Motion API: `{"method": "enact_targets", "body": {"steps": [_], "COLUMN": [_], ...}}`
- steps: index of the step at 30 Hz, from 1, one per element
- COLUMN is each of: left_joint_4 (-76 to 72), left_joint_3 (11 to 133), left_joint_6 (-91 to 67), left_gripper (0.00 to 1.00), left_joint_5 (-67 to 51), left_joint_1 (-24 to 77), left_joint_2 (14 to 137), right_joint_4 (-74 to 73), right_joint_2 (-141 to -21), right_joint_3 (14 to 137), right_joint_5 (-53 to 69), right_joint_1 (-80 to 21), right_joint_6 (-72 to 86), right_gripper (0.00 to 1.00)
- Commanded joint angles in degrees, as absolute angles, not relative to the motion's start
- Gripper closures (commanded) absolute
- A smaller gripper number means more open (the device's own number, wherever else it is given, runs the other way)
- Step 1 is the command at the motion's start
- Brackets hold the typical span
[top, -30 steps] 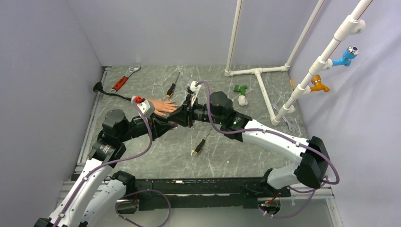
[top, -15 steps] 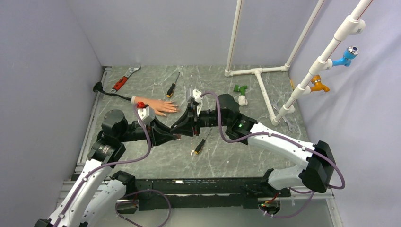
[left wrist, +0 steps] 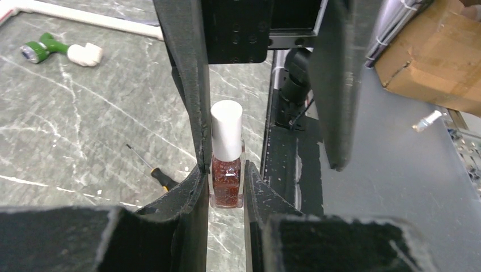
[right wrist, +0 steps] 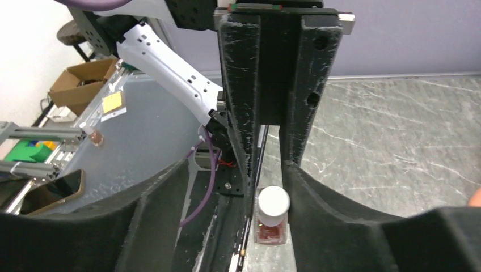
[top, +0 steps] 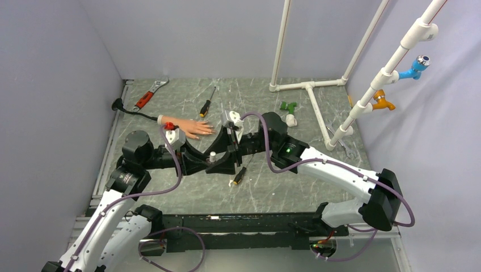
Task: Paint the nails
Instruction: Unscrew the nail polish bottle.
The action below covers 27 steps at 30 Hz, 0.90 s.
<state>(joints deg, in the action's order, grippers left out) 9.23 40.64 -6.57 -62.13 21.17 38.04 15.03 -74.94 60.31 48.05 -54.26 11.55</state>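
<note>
The flesh-coloured rubber mannequin hand [top: 190, 127] lies flat on the grey marbled counter [top: 283, 187] just beyond the left arm, its nails too small to make out. The left end effector [left wrist: 225, 187] is clamped on the small glass bottle of red glitter polish [left wrist: 227, 173], holding it upright, seemingly so that the right end effector [left wrist: 266, 161], spread wide with one finger just beside the white cylindrical cap [left wrist: 227, 129], can close and unscrew it.
</note>
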Motion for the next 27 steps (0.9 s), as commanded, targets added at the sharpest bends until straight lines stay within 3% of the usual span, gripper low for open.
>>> {"method": "enact_targets", "body": {"steps": [1, 5, 14, 19, 27], "left_joint_4": [5.0, 7.6, 4.9, 3.7, 0.5], "left_joint_3": [42.1, 42.9, 41.7, 41.1, 41.2], "left_joint_6": [-5.5, -4.9, -7.8, -9.2, -12.3], "left_gripper": [1.00, 1.00, 1.00, 1.00, 1.00], "left_joint_5": [-60.4, -54.0, -46.5, -42.7, -41.4], "left_joint_1": [21.8, 21.7, 21.7, 21.6, 21.1], "left_joint_2": [37.9, 38.4, 38.2, 37.8, 39.0], "right_joint_4": [13.7, 13.7, 13.5, 12.5, 12.8], "right_joint_2": [-74.8, -73.8, -72.3, -73.2, -75.0], "right_joint_3": [62.9, 62.8, 61.5, 62.3, 63.4], "right_joint_5": [44.2, 34.7, 13.8, 12.3, 14.3], "right_joint_1": [-55.2, -55.2, -55.1, -55.1, -55.1], "right_joint_6": [11.0, 12.9, 18.9, 19.4, 20.3], "right_gripper": [0.31, 0.22, 0.20, 0.29, 0.37]}}
